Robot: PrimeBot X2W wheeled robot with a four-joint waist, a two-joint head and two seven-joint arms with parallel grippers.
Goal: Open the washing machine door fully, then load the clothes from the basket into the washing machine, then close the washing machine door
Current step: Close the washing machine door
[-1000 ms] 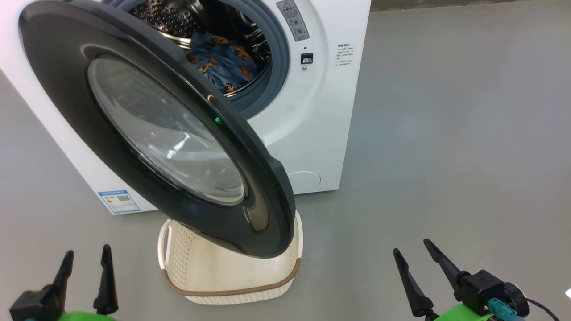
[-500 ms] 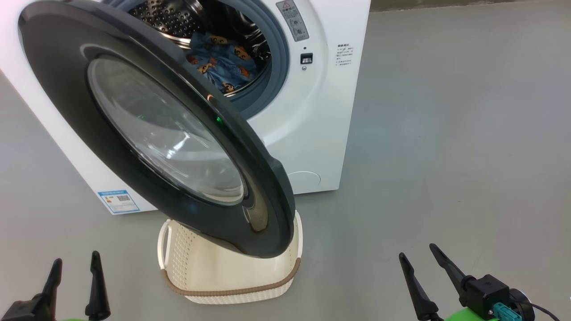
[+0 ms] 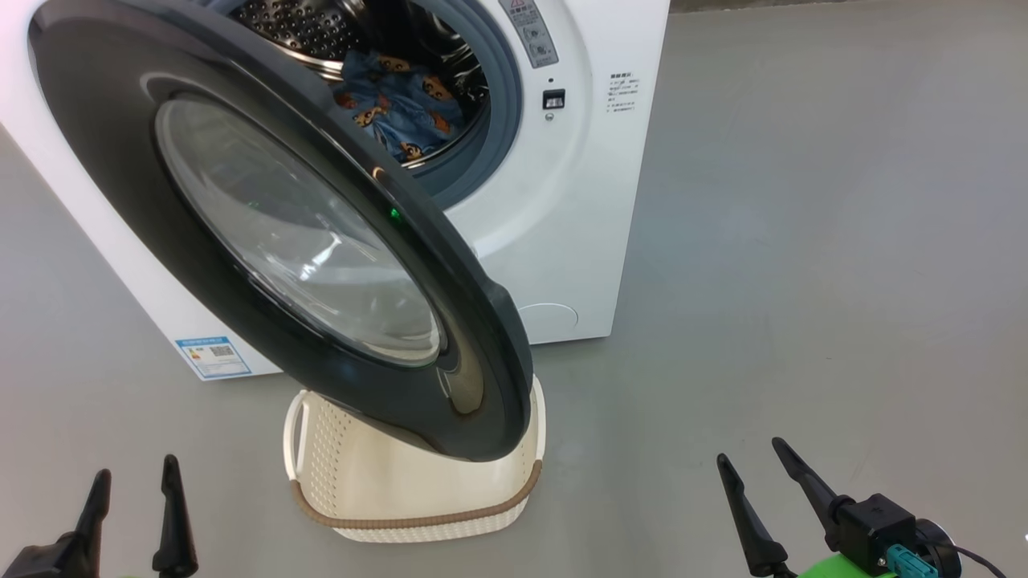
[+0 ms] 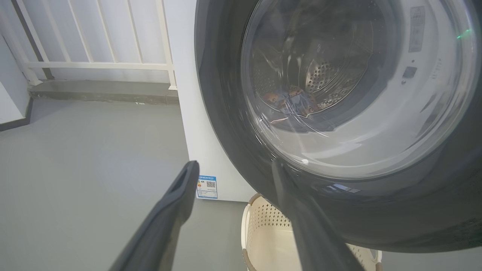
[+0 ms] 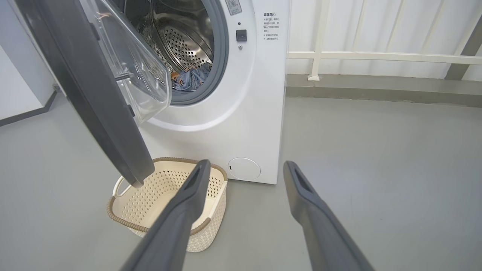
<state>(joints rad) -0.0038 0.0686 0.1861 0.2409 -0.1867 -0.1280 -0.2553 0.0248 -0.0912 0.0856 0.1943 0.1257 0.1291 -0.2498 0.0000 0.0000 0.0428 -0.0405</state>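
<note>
We see both of our grippers low in the head view, each with its two long dark fingers spread wide and holding nothing: the left gripper (image 3: 136, 466) at the lower left, the right gripper (image 3: 750, 449) at the lower right. Ahead and between them, the small cream-white perforated plastic basket with a brown woven-look rim (image 3: 418, 490) sits on the smooth grey floor (image 3: 803, 281), apart from both grippers. In the right wrist view its bare smooth bottom shows.

The large round glossy black door with a bulging clear glass window (image 3: 265, 225) stands swung out from the big white front-loading washing machine (image 3: 578, 201). Its lower free edge hangs over the far part of the basket, between our left gripper and our right. In the left wrist view the door looms just beyond that gripper's fingertips.

Behind the door, a crumpled blue patterned garment (image 3: 397, 104) lies in the steel perforated drum, inside the grey rubber gasket.

Bare floor spreads to the right of the machine and in front of our right gripper. A white railing (image 5: 376, 56) on a low grey kerb bounds it behind the machine.
</note>
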